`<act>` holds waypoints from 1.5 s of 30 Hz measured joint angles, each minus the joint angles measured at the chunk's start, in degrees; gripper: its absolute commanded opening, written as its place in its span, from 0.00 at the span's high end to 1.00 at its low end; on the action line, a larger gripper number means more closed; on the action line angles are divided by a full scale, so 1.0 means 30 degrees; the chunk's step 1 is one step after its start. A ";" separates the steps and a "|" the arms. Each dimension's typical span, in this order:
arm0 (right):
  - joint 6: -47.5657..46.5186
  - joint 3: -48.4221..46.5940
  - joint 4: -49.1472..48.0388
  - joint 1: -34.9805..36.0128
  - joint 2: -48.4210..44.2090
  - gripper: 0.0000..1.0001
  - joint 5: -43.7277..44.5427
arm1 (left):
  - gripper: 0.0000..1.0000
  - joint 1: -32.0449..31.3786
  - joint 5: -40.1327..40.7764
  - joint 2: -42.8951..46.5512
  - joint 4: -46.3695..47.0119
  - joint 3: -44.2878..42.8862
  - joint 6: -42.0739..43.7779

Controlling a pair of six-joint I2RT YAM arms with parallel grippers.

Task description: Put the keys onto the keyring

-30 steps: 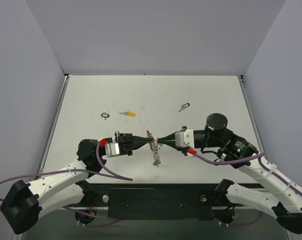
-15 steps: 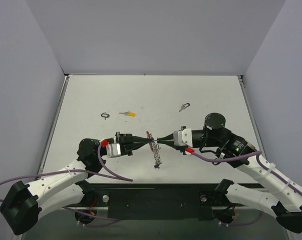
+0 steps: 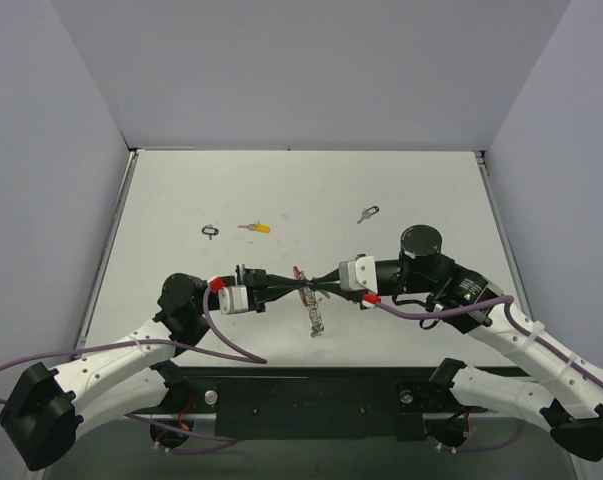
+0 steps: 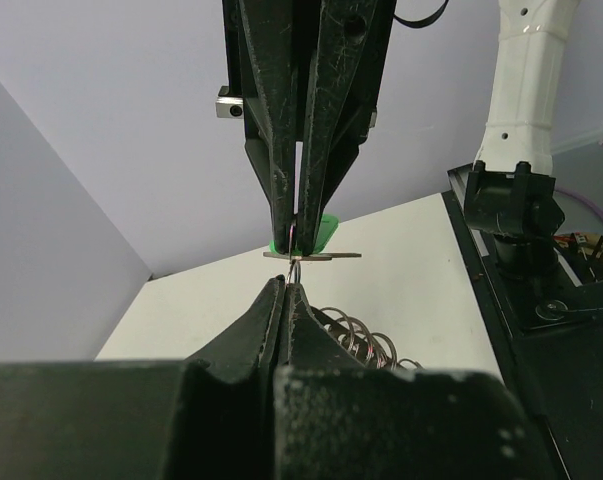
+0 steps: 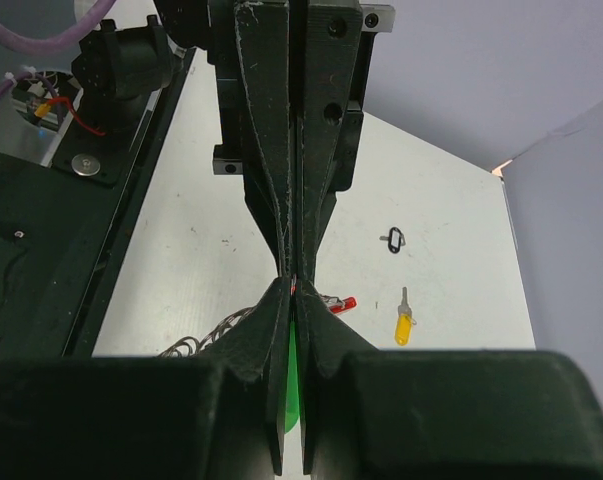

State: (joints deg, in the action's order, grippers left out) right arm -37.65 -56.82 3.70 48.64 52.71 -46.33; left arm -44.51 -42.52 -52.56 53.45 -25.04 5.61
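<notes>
My two grippers meet tip to tip above the middle of the table. The left gripper [image 3: 301, 287] [image 4: 284, 284] is shut on a wire loop at the top of the keyring [image 3: 314, 316], whose silver coil [image 4: 359, 335] hangs below with its red piece [image 5: 343, 301] beside it. The right gripper [image 3: 319, 285] [image 5: 293, 283] is shut on the green key [image 5: 294, 385] [image 4: 317, 231], and the key's blade lies across the ring. A yellow key [image 3: 255, 227] [image 5: 405, 323] and a dark-headed key [image 3: 368, 213] lie on the table further back.
A small black loop [image 3: 210, 231] [image 5: 392, 240] lies left of the yellow key. The white table [image 3: 421, 190] has grey walls on three sides. A black base rail [image 3: 311, 392] runs along the near edge.
The right arm has crept left and pushed its gripper closer against the left one. The left arm shifted slightly. Both grips are unchanged.
</notes>
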 measured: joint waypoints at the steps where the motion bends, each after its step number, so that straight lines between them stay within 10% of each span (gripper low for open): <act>1: 0.0000 -0.0007 0.0022 0.0058 0.0044 1.00 0.0000 | 1.00 -0.0007 -0.0015 0.0007 -0.0102 -0.0022 0.0029; 45: 0.1625 -0.0823 0.1581 -0.0066 0.0401 1.00 0.0787 | 1.00 0.0000 0.0226 0.0590 -0.0634 -0.0058 0.0423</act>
State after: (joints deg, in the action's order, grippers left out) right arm -32.77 -59.29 8.45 48.45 53.91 -43.97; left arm -44.51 -41.85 -50.78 51.55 -25.21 6.87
